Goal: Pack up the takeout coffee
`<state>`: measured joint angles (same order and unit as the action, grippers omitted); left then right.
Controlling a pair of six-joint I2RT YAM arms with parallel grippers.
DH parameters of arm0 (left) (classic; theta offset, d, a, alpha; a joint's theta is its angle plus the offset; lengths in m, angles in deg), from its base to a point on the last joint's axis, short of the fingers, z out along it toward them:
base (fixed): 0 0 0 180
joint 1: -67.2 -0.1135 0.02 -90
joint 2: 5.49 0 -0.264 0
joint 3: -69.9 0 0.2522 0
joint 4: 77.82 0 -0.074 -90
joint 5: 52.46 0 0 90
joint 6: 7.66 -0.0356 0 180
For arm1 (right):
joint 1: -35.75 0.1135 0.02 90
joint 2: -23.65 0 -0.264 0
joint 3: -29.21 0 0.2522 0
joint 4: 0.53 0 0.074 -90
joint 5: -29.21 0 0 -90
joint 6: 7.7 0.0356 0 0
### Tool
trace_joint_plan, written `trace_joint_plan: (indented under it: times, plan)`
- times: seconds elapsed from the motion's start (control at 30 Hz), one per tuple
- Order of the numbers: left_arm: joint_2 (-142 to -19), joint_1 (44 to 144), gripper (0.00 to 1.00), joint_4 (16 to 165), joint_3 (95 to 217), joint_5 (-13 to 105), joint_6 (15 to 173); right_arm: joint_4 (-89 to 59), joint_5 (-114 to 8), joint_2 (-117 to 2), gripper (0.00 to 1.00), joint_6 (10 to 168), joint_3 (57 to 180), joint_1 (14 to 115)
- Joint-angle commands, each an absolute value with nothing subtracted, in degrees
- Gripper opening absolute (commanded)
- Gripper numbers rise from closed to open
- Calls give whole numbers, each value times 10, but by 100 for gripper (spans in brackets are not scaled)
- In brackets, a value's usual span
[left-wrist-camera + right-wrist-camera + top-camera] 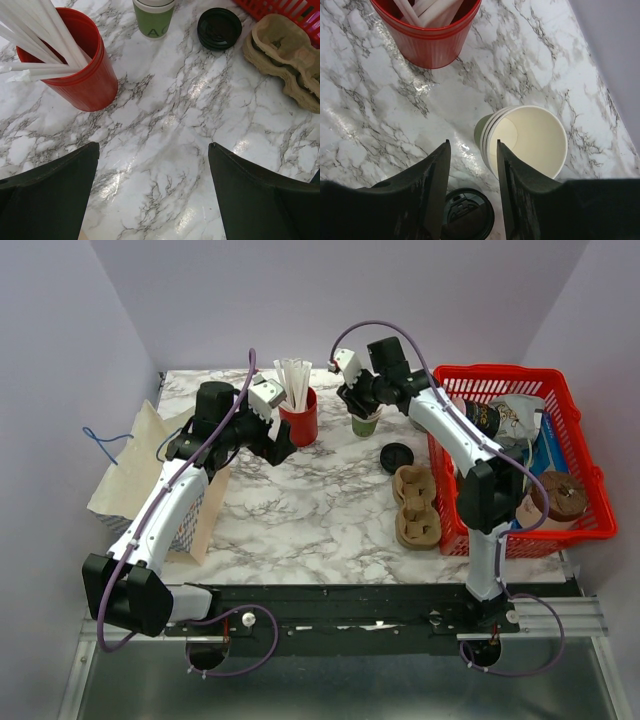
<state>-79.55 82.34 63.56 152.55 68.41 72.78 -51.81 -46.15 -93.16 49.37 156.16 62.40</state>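
Note:
The takeout coffee cup [366, 425], cream with a green band, stands open-topped at the back of the marble table. In the right wrist view the cup [530, 140] shows stacked rims. My right gripper [357, 400] hovers right over it. In the wrist view the right gripper [472, 142] has its jaws apart. One finger overlaps the cup's mouth and the other stands outside its near wall with a gap. The black lid [397, 457] lies flat in front of the cup. My left gripper [275, 440] hangs wide open beside the red straw cup, holding nothing.
A red cup of white straws [299, 420] stands left of the coffee cup. A brown pulp cup tray [415, 505] lies against a red basket [520, 373] full of items at the right. A brown paper bag [130, 470] lies at the table's left edge.

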Motion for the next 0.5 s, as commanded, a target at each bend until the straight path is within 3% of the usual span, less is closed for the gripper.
trace_joint_plan:
  times: [0.0, 0.47]
  plan:
    - [-785, 825, 98, 652, 1521, 688, 736, -523, -508, -958, 49, 478, 1552, 624]
    - [-781, 826, 98, 658, 1506, 685, 740, -523, -533, -987, 44, 452, 1551, 624]
